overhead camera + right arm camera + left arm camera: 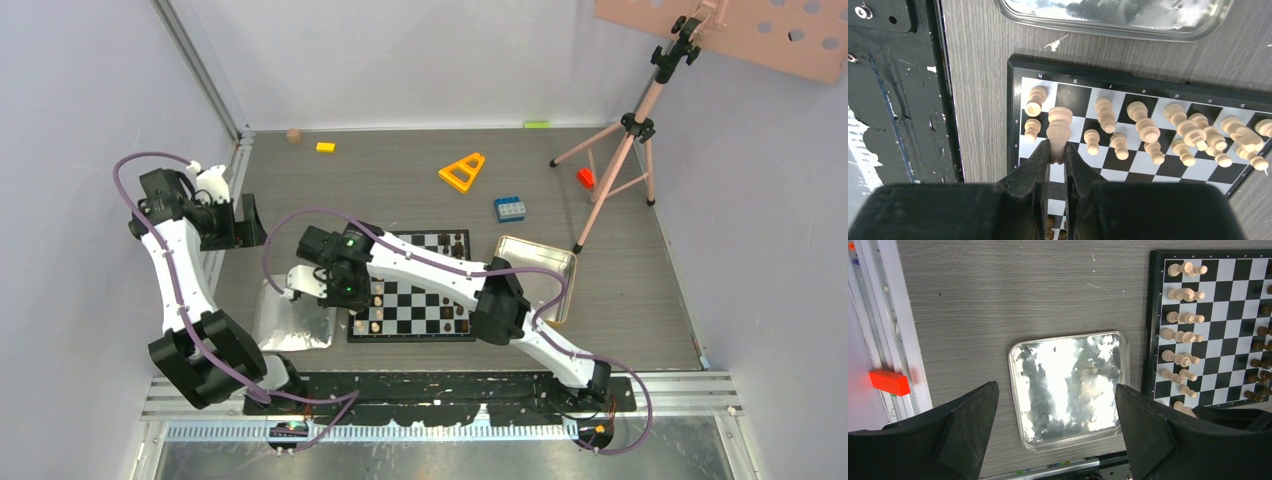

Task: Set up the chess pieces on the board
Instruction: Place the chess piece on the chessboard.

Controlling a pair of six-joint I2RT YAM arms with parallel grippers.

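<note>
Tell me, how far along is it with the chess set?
Nearly done, it seems. Light pieces line one edge of the board, dark pieces the opposite. The right claw pinches one light piece near a corner, not yet released. The left claw hangs open, empty.

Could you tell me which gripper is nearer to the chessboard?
Right. The right gripper holds a tan piece over the chessboard; the left gripper hangs open off it, on the silver tray's side.

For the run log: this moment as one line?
right pincer: shut on tan chess piece over board | left pincer: open, empty, silver tray ahead
</note>
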